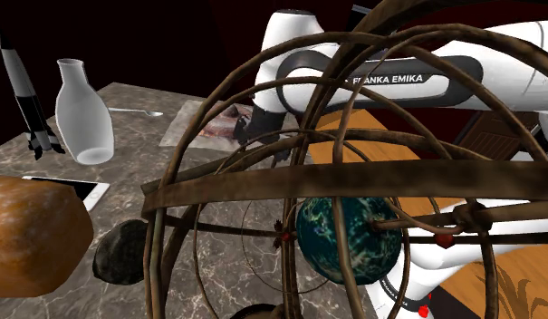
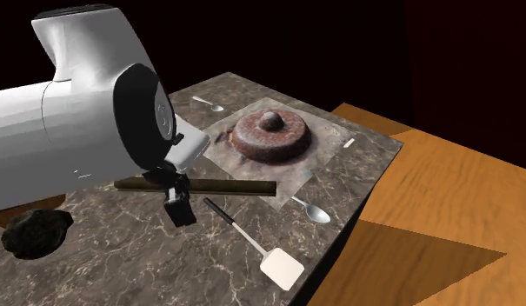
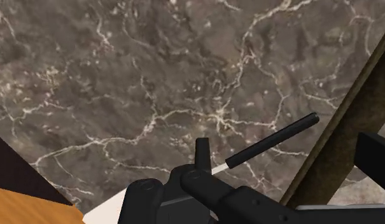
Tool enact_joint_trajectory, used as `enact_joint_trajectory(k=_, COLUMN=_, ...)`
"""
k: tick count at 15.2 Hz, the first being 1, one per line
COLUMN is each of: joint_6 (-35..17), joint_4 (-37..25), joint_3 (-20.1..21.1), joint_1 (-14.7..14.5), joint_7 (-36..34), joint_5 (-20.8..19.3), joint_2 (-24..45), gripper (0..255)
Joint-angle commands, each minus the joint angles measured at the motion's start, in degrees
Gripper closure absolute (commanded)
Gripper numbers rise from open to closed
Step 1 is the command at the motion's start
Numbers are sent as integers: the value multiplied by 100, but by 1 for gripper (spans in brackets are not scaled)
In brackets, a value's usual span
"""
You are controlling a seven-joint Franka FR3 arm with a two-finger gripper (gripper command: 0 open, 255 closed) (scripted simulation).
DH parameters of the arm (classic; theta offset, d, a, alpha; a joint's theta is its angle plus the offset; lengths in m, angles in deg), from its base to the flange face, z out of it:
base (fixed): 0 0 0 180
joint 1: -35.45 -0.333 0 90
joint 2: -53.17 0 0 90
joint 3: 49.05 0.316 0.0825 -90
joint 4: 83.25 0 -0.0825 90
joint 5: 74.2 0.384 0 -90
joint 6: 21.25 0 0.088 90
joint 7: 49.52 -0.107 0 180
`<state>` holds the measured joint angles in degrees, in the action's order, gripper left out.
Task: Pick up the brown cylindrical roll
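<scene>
Looking past the ringed globe (image 1: 340, 237) in the shoulder view, I see the arm (image 1: 389, 77) reach from upper right to mid-frame. In the second exterior view the gripper (image 2: 178, 209) hangs left of centre, at the brown roll (image 2: 226, 186) lying on the marble table (image 2: 365, 152). In the wrist view the jaws stand apart and hold nothing, with the roll close beside one finger (image 3: 374, 156); I would centre it before closing.
</scene>
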<state>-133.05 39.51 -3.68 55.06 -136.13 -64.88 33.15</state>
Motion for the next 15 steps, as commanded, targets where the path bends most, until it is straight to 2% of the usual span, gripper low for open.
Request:
enact_joint_trajectory(k=1, joint_6=-148, joint_4=-373, joint_3=485, joint_1=338, joint_7=-923, joint_5=-382, joint_2=606, gripper=0)
enact_joint_trajectory(k=3, joint_6=-219, joint_4=-767, joint_3=932, joint_1=622, joint_7=-1869, joint_5=-962, joint_2=1307, gripper=0)
enact_joint_trajectory(k=5, joint_6=-190, joint_4=-1207, joint_3=1251, joint_1=727, joint_7=-2907, joint_5=-1740, joint_2=2142, gripper=0)
enact_joint_trajectory(k=6, joint_6=-129, joint_4=-1446, joint_3=1292, joint_1=653, joint_7=-3415, joint_5=-2147, joint_2=2573, gripper=0)
enact_joint_trajectory(k=8, joint_6=37, joint_4=-1948, joint_3=1134, joint_1=302, joint_7=-4284, joint_5=-2817, joint_2=3325, gripper=0)
enact_joint_trajectory(k=9, joint_6=52, joint_4=-2011, joint_3=1036, joint_1=197, joint_7=-4360, joint_5=-2858, joint_2=3388, gripper=0)
enact_joint_trajectory(k=15, joint_6=-336, joint_4=-1703, joint_3=936, joint_1=125, joint_7=-4515, joint_5=-3043, joint_2=3546, gripper=0)
